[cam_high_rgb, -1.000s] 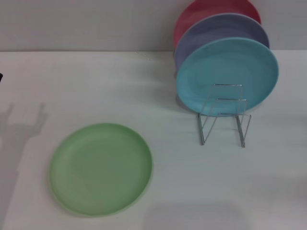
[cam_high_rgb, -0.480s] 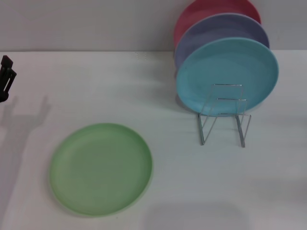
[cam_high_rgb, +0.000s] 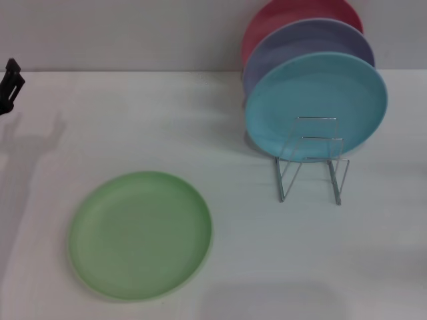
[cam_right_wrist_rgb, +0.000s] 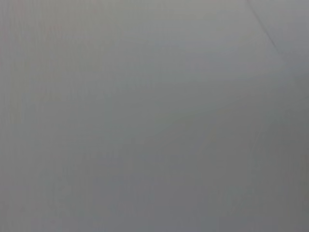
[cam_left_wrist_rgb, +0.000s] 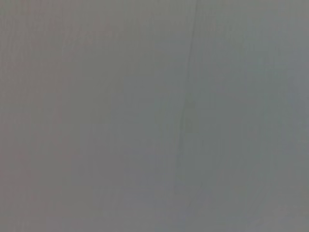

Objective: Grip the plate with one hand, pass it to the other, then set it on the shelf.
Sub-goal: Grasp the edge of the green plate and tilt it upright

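The light green plate (cam_high_rgb: pixel 140 235) lies flat on the white table, near the front left. The shelf (cam_high_rgb: pixel 312 161), a thin wire rack, stands to the right with its two front loops bare. Only a black tip of my left gripper (cam_high_rgb: pixel 11 81) shows at the far left edge, well behind and to the left of the plate and not touching it. My right gripper is out of view. Both wrist views show nothing but a plain grey surface.
Three plates stand upright in the rack's rear slots: a turquoise plate (cam_high_rgb: pixel 315 107) in front, a lavender plate (cam_high_rgb: pixel 303 41) behind it and a red plate (cam_high_rgb: pixel 293 13) at the back. A grey wall runs behind the table (cam_high_rgb: pixel 167 120).
The black tip of my left gripper has come into the head view at the left edge and shifted toward the back of the table. The plate and rack have not moved.
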### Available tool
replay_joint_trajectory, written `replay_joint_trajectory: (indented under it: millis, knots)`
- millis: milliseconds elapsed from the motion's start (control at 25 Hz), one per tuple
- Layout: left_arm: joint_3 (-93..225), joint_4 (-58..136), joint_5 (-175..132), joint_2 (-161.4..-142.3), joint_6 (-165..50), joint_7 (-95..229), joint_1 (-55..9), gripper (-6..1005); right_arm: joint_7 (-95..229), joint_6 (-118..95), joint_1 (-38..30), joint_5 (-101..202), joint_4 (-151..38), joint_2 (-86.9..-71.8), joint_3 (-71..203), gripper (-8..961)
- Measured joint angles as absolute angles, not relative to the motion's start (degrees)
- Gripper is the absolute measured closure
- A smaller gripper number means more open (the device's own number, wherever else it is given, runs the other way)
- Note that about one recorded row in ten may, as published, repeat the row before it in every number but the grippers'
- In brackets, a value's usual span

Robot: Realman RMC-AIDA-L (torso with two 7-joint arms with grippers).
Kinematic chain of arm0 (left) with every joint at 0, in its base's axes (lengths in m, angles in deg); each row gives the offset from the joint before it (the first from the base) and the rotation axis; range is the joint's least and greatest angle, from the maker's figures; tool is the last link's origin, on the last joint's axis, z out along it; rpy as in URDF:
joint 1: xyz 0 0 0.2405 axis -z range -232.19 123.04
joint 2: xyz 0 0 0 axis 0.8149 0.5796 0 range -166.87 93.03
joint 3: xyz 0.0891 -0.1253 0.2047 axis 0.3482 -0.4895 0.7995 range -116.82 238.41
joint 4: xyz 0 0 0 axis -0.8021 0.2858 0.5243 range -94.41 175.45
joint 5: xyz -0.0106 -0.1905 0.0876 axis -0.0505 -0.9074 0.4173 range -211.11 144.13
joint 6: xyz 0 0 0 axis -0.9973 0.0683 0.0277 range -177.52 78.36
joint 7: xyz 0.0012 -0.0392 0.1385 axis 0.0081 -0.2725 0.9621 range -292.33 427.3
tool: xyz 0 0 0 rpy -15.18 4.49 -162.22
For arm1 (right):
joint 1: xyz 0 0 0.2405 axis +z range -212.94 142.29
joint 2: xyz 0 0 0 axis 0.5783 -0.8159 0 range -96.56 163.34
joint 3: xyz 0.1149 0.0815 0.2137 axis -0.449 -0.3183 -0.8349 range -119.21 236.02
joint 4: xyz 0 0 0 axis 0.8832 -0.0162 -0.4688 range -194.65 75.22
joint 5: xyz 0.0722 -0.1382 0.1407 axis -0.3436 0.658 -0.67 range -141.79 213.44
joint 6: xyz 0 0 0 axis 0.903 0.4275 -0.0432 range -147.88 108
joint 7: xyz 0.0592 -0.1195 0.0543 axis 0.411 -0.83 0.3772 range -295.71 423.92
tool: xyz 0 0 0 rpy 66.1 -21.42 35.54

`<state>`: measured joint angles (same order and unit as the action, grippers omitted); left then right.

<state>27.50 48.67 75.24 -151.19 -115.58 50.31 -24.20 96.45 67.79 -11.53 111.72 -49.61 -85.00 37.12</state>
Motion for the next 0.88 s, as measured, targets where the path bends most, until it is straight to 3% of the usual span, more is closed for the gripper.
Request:
replay_joint_trajectory:
  millis: [880]
  knots:
    - [23.62, 49.72, 75.23, -143.54, -75.20, 51.00, -8.37, 154, 95.89, 66.28, -10.81, 111.34, -49.63, -84.84, 36.59, 322]
